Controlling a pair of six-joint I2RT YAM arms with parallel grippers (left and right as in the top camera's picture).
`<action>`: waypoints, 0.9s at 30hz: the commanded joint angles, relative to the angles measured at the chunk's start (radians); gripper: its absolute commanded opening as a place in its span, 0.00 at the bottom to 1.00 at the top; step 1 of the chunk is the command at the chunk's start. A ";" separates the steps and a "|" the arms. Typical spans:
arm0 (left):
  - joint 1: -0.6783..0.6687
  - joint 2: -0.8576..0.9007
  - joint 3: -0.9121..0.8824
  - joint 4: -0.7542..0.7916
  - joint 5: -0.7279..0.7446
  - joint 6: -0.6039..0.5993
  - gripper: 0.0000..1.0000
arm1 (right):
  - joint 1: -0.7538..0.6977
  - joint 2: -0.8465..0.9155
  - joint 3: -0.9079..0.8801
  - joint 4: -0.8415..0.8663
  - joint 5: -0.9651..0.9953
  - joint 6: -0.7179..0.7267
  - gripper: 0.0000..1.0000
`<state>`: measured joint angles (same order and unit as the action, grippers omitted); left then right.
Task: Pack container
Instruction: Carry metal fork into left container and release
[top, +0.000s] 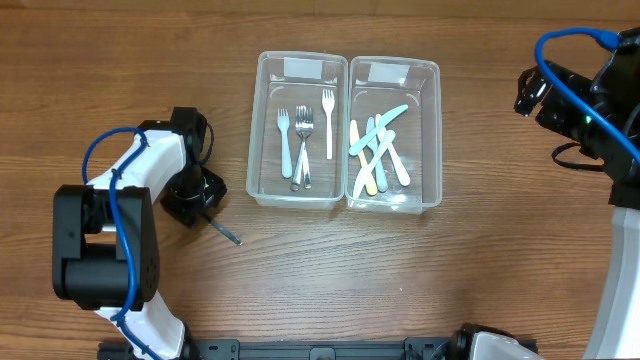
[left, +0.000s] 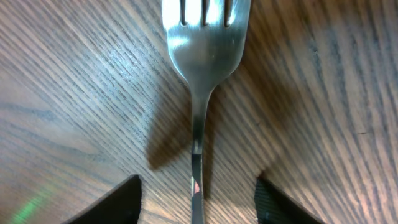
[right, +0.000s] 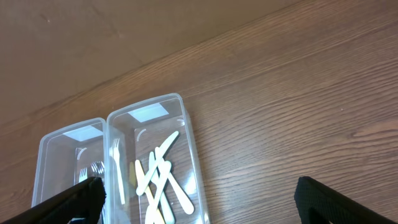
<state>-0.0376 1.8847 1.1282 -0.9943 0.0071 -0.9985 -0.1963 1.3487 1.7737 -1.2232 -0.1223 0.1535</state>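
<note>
A metal fork (top: 228, 234) lies on the wooden table left of the containers. In the left wrist view the fork (left: 202, 56) lies flat, tines away from me, its handle running between my fingers. My left gripper (top: 196, 198) (left: 198, 183) is open, low over the table, one finger on each side of the handle without touching it. The left clear container (top: 268, 150) holds four forks. The right clear container (top: 432, 130) (right: 186, 143) holds several pastel plastic knives. My right gripper (top: 530, 92) (right: 199, 190) is open and empty, raised at the far right.
The two containers stand side by side, touching, at the table's middle back. Blue cables loop over both arms. A dark rail runs along the table's front edge (top: 330, 350).
</note>
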 joint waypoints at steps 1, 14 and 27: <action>0.005 0.108 -0.022 0.014 -0.040 0.017 0.39 | -0.002 -0.003 0.006 0.005 0.014 0.003 1.00; 0.006 0.105 -0.019 0.093 0.005 0.102 0.04 | -0.002 -0.003 0.006 0.005 0.014 0.003 1.00; -0.016 -0.288 0.254 -0.034 0.012 0.416 0.04 | -0.002 -0.003 0.006 0.005 0.014 0.003 1.00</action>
<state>-0.0372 1.7641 1.2198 -1.0016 0.0334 -0.7425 -0.1967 1.3487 1.7737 -1.2232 -0.1223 0.1539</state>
